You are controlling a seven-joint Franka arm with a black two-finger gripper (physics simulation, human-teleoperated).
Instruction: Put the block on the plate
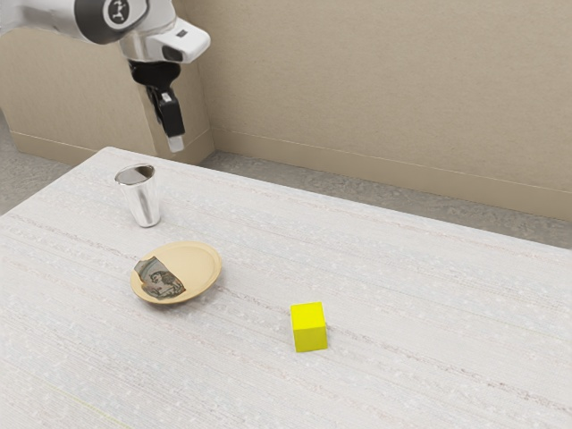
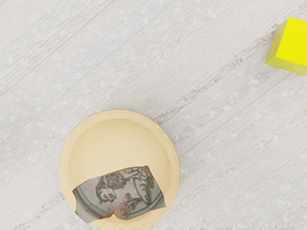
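Note:
My gripper hangs high above the table's far-left part in the exterior view, apart from the block and the plate. The yellow block sits on the table to the exterior view's right of the round tan plate. On one side of the plate lies a grey patterned shard. From above, the wrist view has the plate with the shard on it, and the block stands apart from the plate, cut off by the picture's border.
A shiny metal cup stands upright behind the plate, below and slightly to the exterior view's left of my gripper. The pale table has its far edge toward a beige wall.

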